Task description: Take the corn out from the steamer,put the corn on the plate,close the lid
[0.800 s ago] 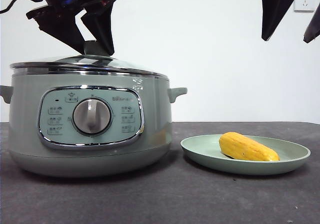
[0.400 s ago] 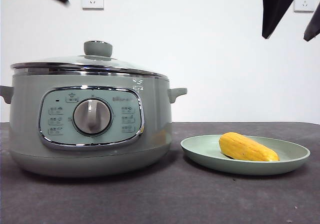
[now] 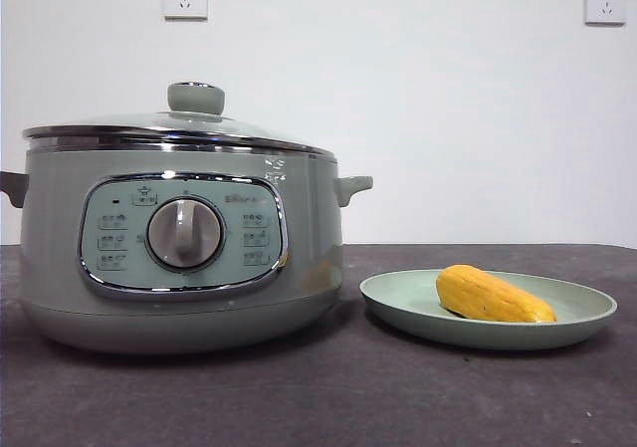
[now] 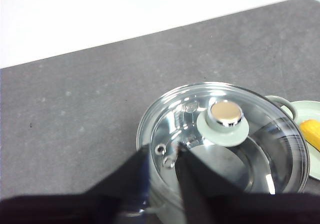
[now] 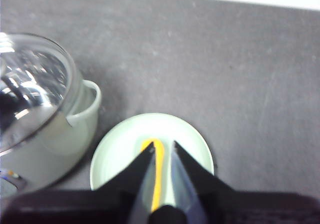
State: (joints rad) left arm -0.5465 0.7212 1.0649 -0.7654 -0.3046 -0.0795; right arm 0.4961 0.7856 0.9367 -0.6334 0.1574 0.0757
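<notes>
Nothing left to grasp: stubby yellow-orange corn cob [image 3: 493,295] lying 10-to-4 o'clock on shallow pale green plate [image 3: 398,303], domed glass lid [image 3: 169,128] seated on sage-green steamer pot [image 3: 299,268], left gripper [image 4: 162,156] and right gripper [image 5: 162,151] both high above, jaws slightly parted, holding nothing.

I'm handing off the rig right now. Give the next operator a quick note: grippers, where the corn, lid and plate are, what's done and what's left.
Left gripper: above the steamer, jaws open a little, holding nothing.
Right gripper: above the plate, jaws slightly apart, holding nothing.
Both arms are up out of the front view.
Corn: lying on the plate, right of the steamer in the front view.
Lid: seated on the steamer, knob up, nothing touching it.
Done: corn out and plated, lid closed.
Left: nothing visible; the arms only need parking.
</notes>
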